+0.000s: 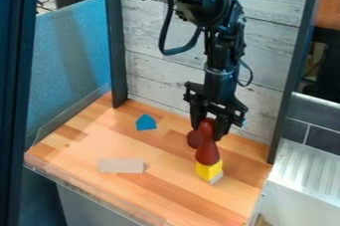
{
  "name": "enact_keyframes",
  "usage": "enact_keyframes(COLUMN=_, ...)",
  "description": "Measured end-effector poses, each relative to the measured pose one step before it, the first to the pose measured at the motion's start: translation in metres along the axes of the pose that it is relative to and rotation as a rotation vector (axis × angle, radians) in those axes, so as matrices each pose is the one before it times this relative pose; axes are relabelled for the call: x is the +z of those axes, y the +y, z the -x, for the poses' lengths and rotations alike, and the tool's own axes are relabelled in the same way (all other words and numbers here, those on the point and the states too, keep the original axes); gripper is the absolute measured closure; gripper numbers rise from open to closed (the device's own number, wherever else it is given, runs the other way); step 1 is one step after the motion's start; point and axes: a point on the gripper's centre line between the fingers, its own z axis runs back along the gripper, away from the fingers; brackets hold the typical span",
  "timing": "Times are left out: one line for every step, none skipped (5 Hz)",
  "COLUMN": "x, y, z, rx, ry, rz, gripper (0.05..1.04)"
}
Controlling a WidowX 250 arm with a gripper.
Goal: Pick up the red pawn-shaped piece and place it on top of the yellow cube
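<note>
Nearest the camera, a yellow block (209, 170) sits on the wooden tabletop (162, 187), below the gripper's (211, 124) fingers, a dark red pin-shaped piece (207, 151) upright above it — its top right at them, though whether they grip it I cannot tell. Left of the fingers in view lie a blue block (146, 122) and, closer to the camera, a pale flat block (121, 166).

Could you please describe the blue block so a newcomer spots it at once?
On the wooden tabletop, look toward the pale plank wall. The small blue block lies there, left of the gripper in the picture. Its colour and pointed outline set it apart from the pale block nearer the front.
</note>
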Motion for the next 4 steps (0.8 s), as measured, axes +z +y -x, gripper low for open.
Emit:
enact_keyframes(x=0.00274, y=0.0012, z=-0.00707, rx=0.0031, ry=-0.0194, rz=-0.0051, gripper=0.502)
enact_keyframes(x=0.00007, y=-0.00001, z=-0.00101, rx=0.0024, ry=-0.0032, rz=0.0007, gripper=0.502)
enact_keyframes(x=0.00057, y=0.00018, z=-0.00086, rx=0.0031, ry=-0.006, rz=-0.0011, gripper=0.502)
enact_keyframes(x=-0.00039, y=-0.00403, z=-0.00095, rx=-0.0046, ry=-0.0007, rz=0.0011, gripper=0.502)
